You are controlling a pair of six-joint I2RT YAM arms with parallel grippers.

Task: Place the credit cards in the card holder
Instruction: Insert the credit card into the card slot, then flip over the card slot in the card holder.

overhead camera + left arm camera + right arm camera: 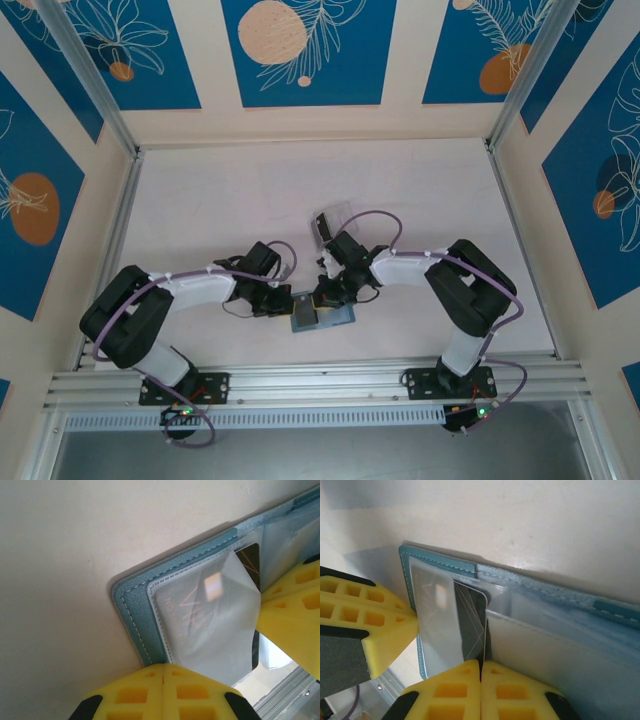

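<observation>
Pale table (200,200) bears the card holder (135,605), pinched by the closed left gripper (163,680); the barely open right gripper (481,680) should slide its credit card (472,625) in squarely.

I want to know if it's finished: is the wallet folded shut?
No: the card holder lies spread open, its inside facing up, with a dark card partly tucked in.

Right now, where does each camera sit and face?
Top external: above and behind, looking down at the table; left arm and right arm meet at the card holder.
Left wrist: on the left arm, looking along the left claw at the holder's corner.
Right wrist: on the right arm, looking along the right claw, barely open at a credit card.
Shared: both wrist views show that card and the other claw's finger.
</observation>
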